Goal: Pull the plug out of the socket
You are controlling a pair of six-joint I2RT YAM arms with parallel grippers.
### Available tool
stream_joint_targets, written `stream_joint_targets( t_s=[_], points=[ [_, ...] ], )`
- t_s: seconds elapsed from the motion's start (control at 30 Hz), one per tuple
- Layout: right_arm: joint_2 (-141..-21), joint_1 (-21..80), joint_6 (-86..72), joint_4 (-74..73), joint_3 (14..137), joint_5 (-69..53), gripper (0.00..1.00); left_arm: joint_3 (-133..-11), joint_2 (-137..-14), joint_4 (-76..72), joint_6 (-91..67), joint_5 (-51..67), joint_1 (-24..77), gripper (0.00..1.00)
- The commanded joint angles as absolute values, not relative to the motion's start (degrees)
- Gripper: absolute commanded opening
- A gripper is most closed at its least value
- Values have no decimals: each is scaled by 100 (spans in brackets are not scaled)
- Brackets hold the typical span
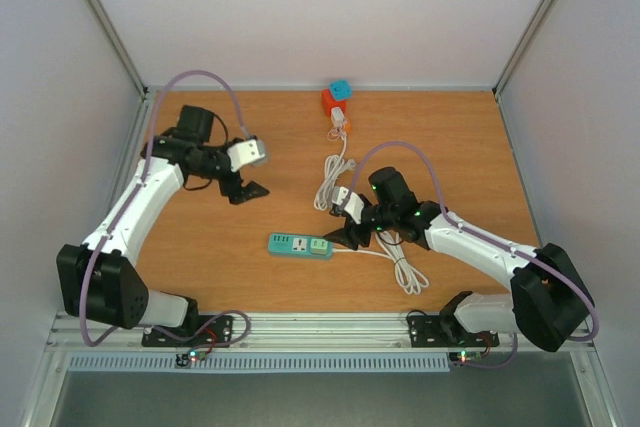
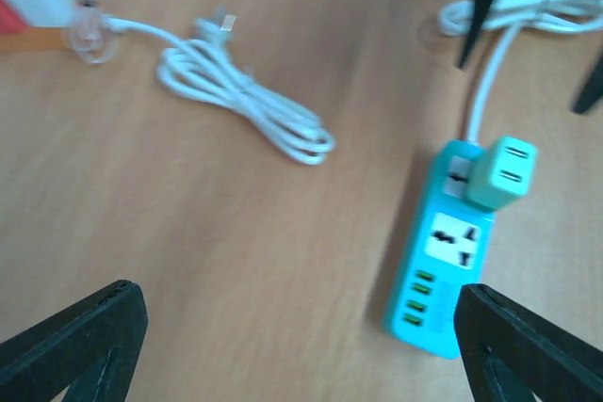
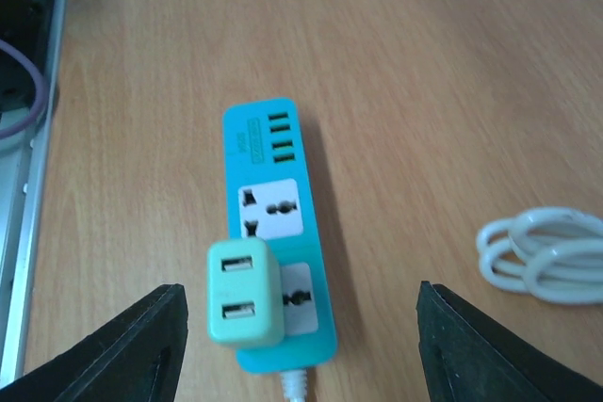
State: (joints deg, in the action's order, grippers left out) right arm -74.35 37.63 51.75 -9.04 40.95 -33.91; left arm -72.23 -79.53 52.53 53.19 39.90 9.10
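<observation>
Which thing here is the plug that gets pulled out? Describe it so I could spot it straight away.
On the wooden table, look between the two arms for the teal power strip. At its cord end sits the plug, a pale mint-green block with two USB slots on top. It is the only thing stuck into the strip; the white cable coil lies apart.

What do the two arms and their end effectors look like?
The left arm and right arm have white links with black joints and bases. A purple cable loops along each. The left end effector and right end effector have black, wedge-shaped fingers and a white block at the wrist. Small green lights glow on the right arm.
</observation>
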Motion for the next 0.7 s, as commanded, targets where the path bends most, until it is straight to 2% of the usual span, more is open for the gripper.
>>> stream_joint_targets(
  t_s=[0.0, 0.33, 0.67],
  points=[
    [-7097, 3519, 5363, -1123, 3845, -3401, 67, -6768, -7887, 5032, 5647, 4157, 1470, 90],
    [-6350, 3397, 5158, -1212, 3286, -3001, 68, -5632, -8066, 3628, 5240, 4029, 2953, 84],
    [-6551, 3398, 4958, -1155, 3225, -2965, 69, -5171, -8617, 2564, 4997, 3295, 4072, 74]
  ],
)
